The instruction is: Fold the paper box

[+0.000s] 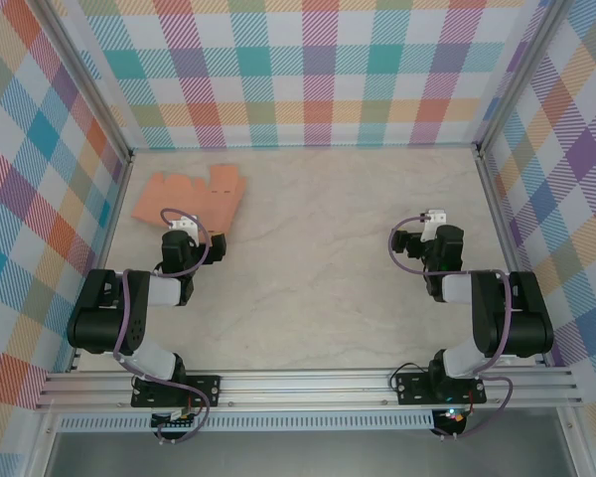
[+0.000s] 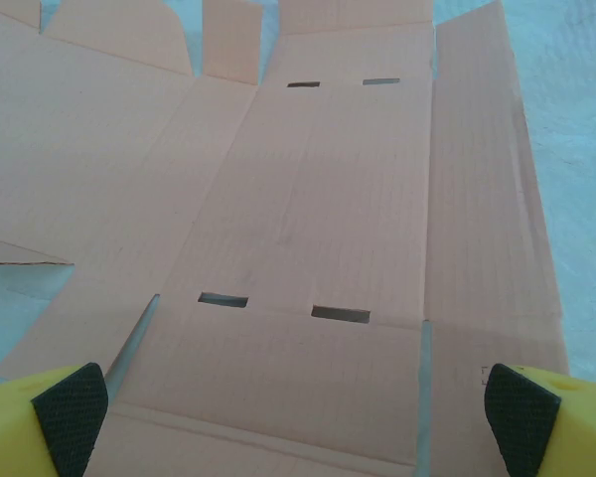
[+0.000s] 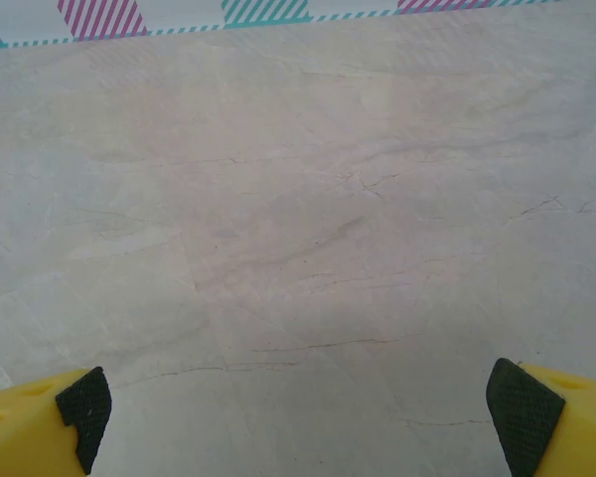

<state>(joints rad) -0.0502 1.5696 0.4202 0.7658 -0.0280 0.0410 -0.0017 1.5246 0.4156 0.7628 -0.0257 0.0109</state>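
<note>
The paper box (image 1: 189, 199) is not a box yet. It is a flat orange sheet lying on the far left side of the bench (image 1: 318, 268), close to the checked wall. No flap is standing up, so I think you are at the very start: getting the first hold on the sheet.

Your left fingers (image 2: 70, 417) are spread as wide as they go and hold nothing. They hang right over the near edge of the sheet, with one pad on each side of the near flap (image 2: 278, 378). Your right fingers (image 3: 521, 417) are wide open and empty too. They are over bare bench, well away from the sheet.

Here is how to do this step well:

- The card is thin and lies flat, so it may be hard to pinch from above. Slide one finger under an edge, or push the sheet until an edge lifts a little.
- Fold along the pressed lines, not across them. The line just past the two near slots (image 2: 223, 299) looks like a good first one.
- Bring the right arm over to hold the middle panel down — one arm alone may just push the whole sheet along the bench.
- Go slowly, because a hard squeeze could crease the card in the wrong place.
</note>
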